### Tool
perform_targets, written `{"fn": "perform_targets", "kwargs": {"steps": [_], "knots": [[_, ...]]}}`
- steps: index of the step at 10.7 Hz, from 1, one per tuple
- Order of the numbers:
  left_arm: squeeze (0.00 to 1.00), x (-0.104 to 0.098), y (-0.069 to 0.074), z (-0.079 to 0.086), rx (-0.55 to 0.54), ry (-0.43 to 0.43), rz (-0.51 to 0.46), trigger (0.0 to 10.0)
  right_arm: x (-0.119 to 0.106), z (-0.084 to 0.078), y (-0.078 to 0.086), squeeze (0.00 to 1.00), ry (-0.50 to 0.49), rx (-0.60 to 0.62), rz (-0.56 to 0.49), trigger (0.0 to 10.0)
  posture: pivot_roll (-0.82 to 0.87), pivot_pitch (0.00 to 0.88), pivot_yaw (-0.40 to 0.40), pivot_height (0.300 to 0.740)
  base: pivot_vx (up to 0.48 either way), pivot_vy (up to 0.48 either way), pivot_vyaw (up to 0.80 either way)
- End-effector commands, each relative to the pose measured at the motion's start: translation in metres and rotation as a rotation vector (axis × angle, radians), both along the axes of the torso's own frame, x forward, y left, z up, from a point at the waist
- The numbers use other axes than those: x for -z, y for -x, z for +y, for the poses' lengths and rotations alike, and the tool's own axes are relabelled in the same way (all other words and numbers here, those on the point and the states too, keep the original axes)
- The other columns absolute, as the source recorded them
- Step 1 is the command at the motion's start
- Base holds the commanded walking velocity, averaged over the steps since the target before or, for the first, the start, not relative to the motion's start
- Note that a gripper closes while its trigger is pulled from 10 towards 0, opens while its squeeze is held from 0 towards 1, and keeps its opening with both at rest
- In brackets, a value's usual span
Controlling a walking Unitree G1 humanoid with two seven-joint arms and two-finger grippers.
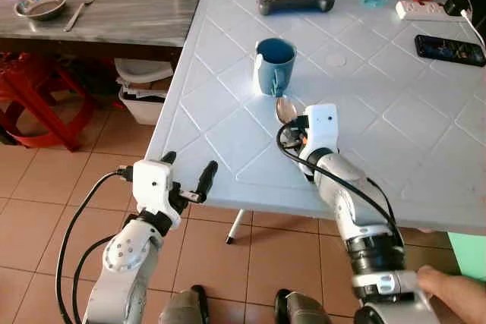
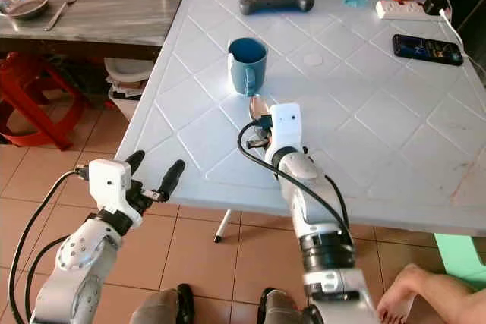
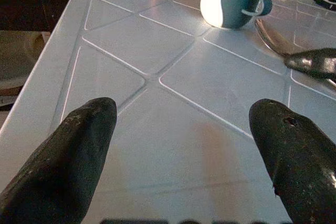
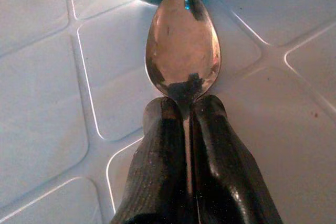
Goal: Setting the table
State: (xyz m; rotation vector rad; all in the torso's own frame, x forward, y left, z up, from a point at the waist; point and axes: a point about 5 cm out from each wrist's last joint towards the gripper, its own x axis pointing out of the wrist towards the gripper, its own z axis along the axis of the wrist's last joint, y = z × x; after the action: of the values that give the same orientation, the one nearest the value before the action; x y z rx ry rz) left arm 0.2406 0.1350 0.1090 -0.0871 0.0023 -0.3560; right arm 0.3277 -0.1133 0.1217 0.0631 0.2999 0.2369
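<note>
The right gripper [image 4: 185, 116] clenches the spoon [image 4: 182, 43] by its neck; light, stiff, slippery steel near the tabletop's [image 1: 228, 142] front edge, beside the mug [image 1: 274, 64]; left gripper [image 1: 188, 175] hangs released

Polished metal spoon [image 4: 182, 51] gleams mirror-bright, pinched in the right claw [image 4: 186, 109], whose fingers [image 4: 157, 150] look matt black and rough-grained. Just beyond its tip, the blue mug [image 1: 274, 64] shines glossy like glazed ceramic. Beneath, the white surface [image 1: 395, 119] looks smooth moulded plastic, grooved in diamonds, catching soft sheen. Left claw [image 3: 181, 129] fingers [image 3: 68, 156] matt, pitted.
</note>
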Motion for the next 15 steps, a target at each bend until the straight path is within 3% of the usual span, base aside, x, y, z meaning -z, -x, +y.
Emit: {"fn": "perform_targets", "kwargs": {"steps": [1,4,6,8,12,14,15], "knots": [[0.00,0.002,0.000,0.004,-0.024,-0.010,0.015,10.0,0.061,-0.004,0.029,0.00,-0.004,0.030,0.309,0.0,0.02,0.184,0.053,0.740,0.000,0.000,0.00],[0.00,0.002,-0.006,0.013,-0.102,-0.042,-0.001,10.0,0.057,0.002,0.035,0.00,-0.078,0.042,0.309,0.0,0.02,0.174,0.050,0.740,0.000,0.100,0.00],[0.00,0.001,-0.011,0.021,-0.151,-0.045,-0.010,10.0,0.026,0.019,0.024,0.00,-0.138,0.009,0.208,0.0,0.02,0.153,0.048,0.740,0.000,0.480,0.00],[0.00,0.002,-0.013,0.023,-0.173,-0.038,-0.012,10.0,0.011,0.024,0.019,0.00,-0.186,0.000,0.157,0.0,0.02,0.146,0.043,0.740,0.000,0.480,0.00],[0.00,0.003,-0.020,0.027,-0.225,-0.060,-0.025,10.0,-0.005,0.017,0.009,0.00,-0.147,0.009,0.030,0.0,0.01,0.128,0.042,0.740,0.000,0.480,0.00],[0.00,0.000,-0.024,0.026,-0.238,-0.055,-0.043,10.0,-0.017,0.020,0.007,0.00,-0.068,-0.054,-0.086,0.0,0.00,0.123,0.043,0.740,0.000,0.480,0.00],[0.00,-0.002,-0.026,0.026,-0.244,-0.058,-0.066,10.0,-0.020,0.017,0.004,0.00,-0.086,-0.022,-0.103,0.0,0.00,0.118,0.041,0.740,0.000,0.472,0.00]]}}
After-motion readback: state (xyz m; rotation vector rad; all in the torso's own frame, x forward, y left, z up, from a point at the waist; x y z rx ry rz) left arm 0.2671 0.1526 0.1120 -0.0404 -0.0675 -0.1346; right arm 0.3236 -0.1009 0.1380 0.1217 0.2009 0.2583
